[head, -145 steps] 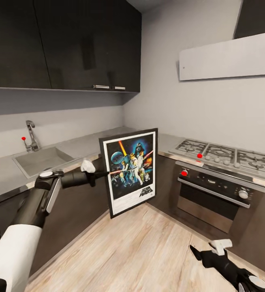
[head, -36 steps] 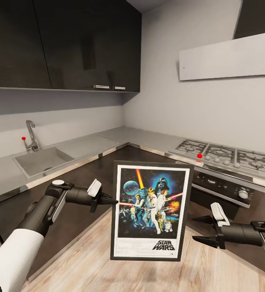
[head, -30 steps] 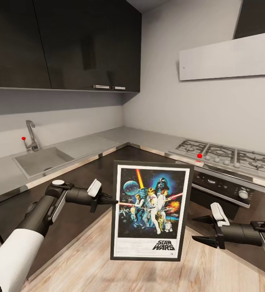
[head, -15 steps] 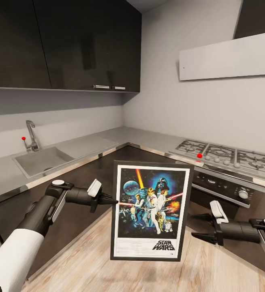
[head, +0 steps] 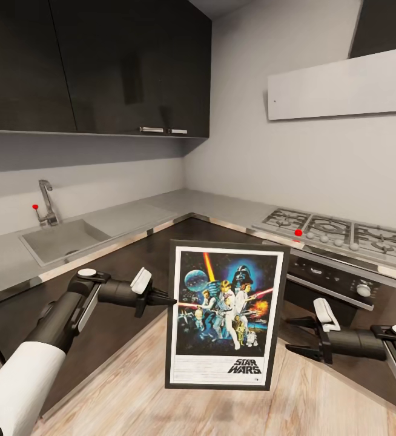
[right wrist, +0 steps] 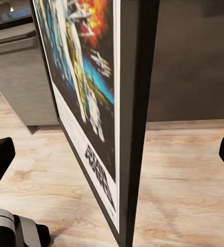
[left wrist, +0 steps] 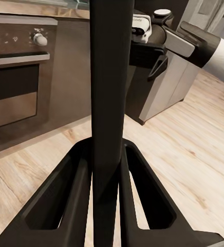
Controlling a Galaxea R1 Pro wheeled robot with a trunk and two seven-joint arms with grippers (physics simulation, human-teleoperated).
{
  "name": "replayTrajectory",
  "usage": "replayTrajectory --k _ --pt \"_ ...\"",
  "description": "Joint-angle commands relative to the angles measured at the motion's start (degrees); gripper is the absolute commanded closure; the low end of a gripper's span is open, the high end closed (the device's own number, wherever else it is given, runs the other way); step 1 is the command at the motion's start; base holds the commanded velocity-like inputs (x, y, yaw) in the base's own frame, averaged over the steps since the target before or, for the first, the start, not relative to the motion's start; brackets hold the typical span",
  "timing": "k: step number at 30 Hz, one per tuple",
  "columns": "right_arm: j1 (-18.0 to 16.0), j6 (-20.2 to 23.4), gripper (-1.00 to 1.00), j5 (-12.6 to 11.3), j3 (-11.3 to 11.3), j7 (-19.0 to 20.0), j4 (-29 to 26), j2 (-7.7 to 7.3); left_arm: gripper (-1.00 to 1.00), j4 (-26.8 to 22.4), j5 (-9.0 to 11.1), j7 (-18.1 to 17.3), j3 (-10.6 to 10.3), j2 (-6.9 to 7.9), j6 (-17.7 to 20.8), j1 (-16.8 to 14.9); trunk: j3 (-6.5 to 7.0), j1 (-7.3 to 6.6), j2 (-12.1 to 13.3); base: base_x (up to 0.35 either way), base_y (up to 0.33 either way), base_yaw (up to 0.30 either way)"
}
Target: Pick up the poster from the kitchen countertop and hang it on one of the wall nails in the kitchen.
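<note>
- Poster [head: 225, 315]: upright in mid-air over the floor, off the surface [head: 131, 215]; stiff, thin, probably light, so grip the frame edges.
- Left hand [head: 169, 299]: pinching its left frame edge.
- Right hand [head: 298, 338]: spread, just beside the right edge.

steel gas hob [head: 342, 234] set into the worktop, red dot at its front edge. oven [head: 334, 284] directly below the hob, white knob at its right. sink [head: 65, 238] with tap [head: 48, 203] well left of the hob. dark wall cabinets [head: 95, 66] above the sink. wood floor [head: 161, 406].
</note>
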Motion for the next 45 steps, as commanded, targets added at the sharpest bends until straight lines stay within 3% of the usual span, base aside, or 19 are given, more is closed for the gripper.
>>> replayTrajectory --k 1,23,26,43,44,45 --pt "-0.04 0.59 -1.00 -0.03 -0.02 0.21 0.00 0.00 1.00 -0.03 0.08 -0.14 -0.14 0.05 0.40 -0.05 -0.07 0.00 -0.04 0.000 0.000 0.000" --pt "-2.09 0.46 -1.00 -0.03 0.17 0.13 1.41 2.75 1.00 -0.07 0.08 -0.14 -0.19 0.05 -2.06 -0.05 -0.07 0.00 -0.04 0.000 0.000 0.000" --pt "-2.38 0.35 -1.00 0.01 0.23 0.13 1.52 4.02 1.00 -0.09 0.08 -0.14 -0.33 0.05 -2.06 -0.05 -0.07 0.00 -0.04 0.000 0.000 0.000" --pt "-2.78 0.28 -1.00 0.06 0.24 0.13 1.70 4.57 1.00 -0.10 0.08 -0.14 -0.35 0.10 -2.06 -0.05 -0.07 0.00 -0.04 0.000 0.000 0.000" --pt "-2.78 0.28 1.00 0.06 0.24 0.13 1.70 4.57 1.00 -0.09 0.08 -0.14 -0.35 0.11 -2.06 -0.05 -0.07 0.00 -0.04 0.000 0.000 0.000" --pt "-2.78 0.28 1.00 0.06 0.24 0.13 1.70 4.57 1.00 -0.09 0.08 -0.14 -0.35 0.10 -2.06 -0.05 -0.07 0.00 -0.04 0.000 0.000 0.000"
